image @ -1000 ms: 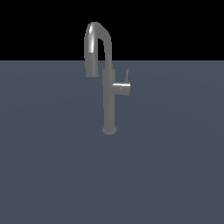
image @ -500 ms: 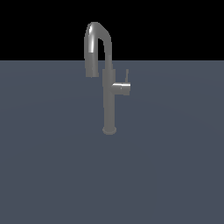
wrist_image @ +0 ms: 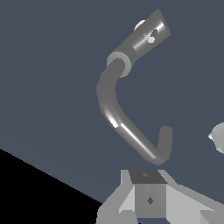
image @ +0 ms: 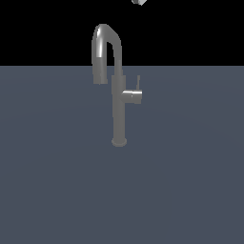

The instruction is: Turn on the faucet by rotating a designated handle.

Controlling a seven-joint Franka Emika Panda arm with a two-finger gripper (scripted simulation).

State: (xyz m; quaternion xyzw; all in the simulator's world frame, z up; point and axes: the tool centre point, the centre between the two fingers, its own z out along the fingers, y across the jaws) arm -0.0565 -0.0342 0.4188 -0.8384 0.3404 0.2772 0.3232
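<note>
Exterior view: tall slim grey metal faucet [image: 118, 102] is standing upright mid-counter [image: 52, 181]; its short grey cylindrical handle [image: 132, 95] is projecting toward the exterior view's right, thin lever pointing up; pale gripper tip [image: 138, 2] is showing at the top edge | Wrist view: gripper [wrist_image: 151, 199] is hovering above the gooseneck spout [wrist_image: 127, 127], holding nothing; jaws' opening cannot be told.

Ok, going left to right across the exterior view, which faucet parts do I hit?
Spout's down-turned outlet → faucet column → handle with its thin lever rod. A sliver of the gripper shows at the top edge, roughly above the handle.
</note>
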